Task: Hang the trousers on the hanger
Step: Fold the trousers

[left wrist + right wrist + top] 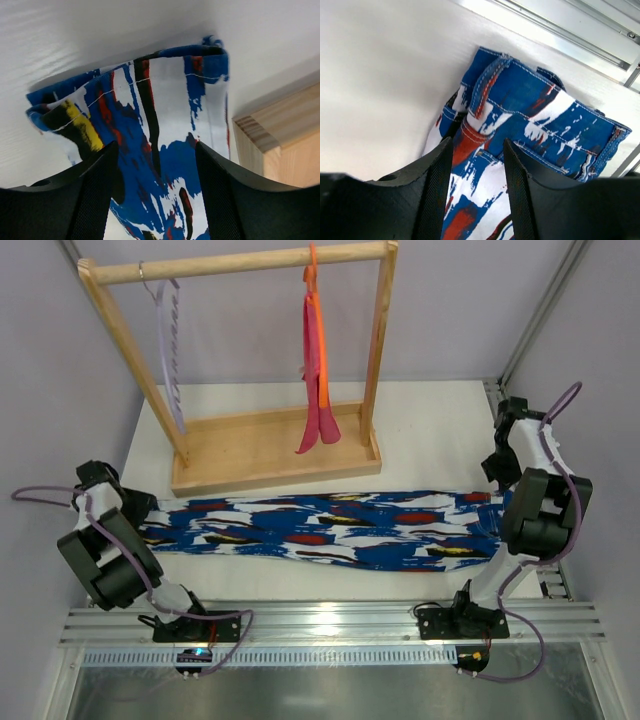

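Left gripper [156, 147], jaws apart over trousers [165, 90] hem, right gripper [477, 145] at waistband

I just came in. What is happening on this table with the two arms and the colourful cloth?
Two robot arms are working on the trousers, which lie stretched flat across the table. The left claw stands open over their left end. The right claw straddles the waistband end, though whether it grips is unclear. The lilac hanger hangs on the wooden rack, not yet touched.
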You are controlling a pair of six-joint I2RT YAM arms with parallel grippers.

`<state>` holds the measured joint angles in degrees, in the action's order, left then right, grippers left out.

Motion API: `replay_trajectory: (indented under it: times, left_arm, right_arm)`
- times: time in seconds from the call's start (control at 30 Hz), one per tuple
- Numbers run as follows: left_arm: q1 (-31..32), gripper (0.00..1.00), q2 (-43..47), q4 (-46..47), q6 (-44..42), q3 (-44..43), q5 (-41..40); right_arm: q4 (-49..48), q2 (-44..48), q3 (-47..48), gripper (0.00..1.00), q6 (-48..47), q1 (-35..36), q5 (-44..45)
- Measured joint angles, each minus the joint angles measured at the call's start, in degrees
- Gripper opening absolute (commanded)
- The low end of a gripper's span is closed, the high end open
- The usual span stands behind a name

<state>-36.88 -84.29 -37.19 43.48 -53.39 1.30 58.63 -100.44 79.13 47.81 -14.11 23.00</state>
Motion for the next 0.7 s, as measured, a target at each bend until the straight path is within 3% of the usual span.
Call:
replay_trajectory:
  times: [0.17, 0.33, 0.7]
  left_arm:
    - [0.0, 0.63, -9.1, 0.1, 1.4, -0.6, 1.8]
    - [0.0, 0.63, -10.1, -1.4, 1.6, -1.6, 0.0]
    - [-4.5, 0.66, -8.0, -8.6, -0.2, -0.1, -9.1]
  right_arm:
    - [-0.3, -6.8, 2.9, 0.46, 0.4, -0.7, 0.2]
    - [-2.0, -12.0, 1.7, 0.46, 0.1, -0.6, 0.3]
    - [0.1, -12.1, 0.5, 0.46, 2.7, -1.4, 4.1]
